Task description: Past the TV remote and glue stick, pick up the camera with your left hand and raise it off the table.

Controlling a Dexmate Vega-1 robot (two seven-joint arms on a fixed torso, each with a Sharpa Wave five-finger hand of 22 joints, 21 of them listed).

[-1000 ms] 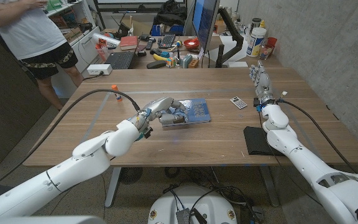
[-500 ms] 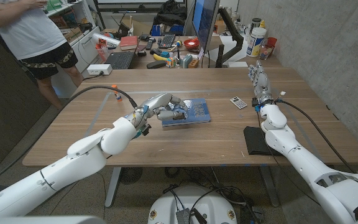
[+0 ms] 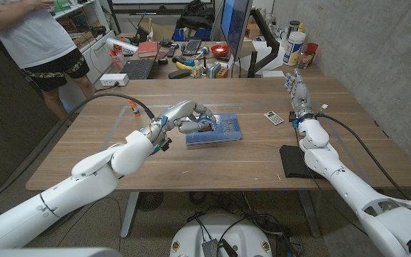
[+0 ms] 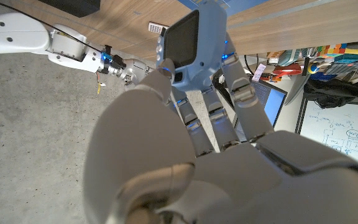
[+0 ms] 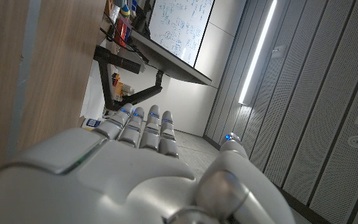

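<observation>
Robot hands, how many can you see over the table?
2. The left hand grips the camera mid-table; the right hand waits near the calculator.

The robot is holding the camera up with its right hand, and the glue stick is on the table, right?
Not quite: the left hand is holding the camera, as the head view shows. The right hand holds nothing. The glue stick is on the table.

Even, bright indoor light falls from overhead on the wooden table [image 3: 155, 153], with soft, short shadows under the left hand [image 3: 183, 118] and blue book [image 3: 216, 129]. The head view is sharp, its edges slightly bowed. In the right wrist view a ceiling light strip [image 5: 258, 51] glares white; the nearby right hand [image 5: 135, 168] is softly blurred
</observation>
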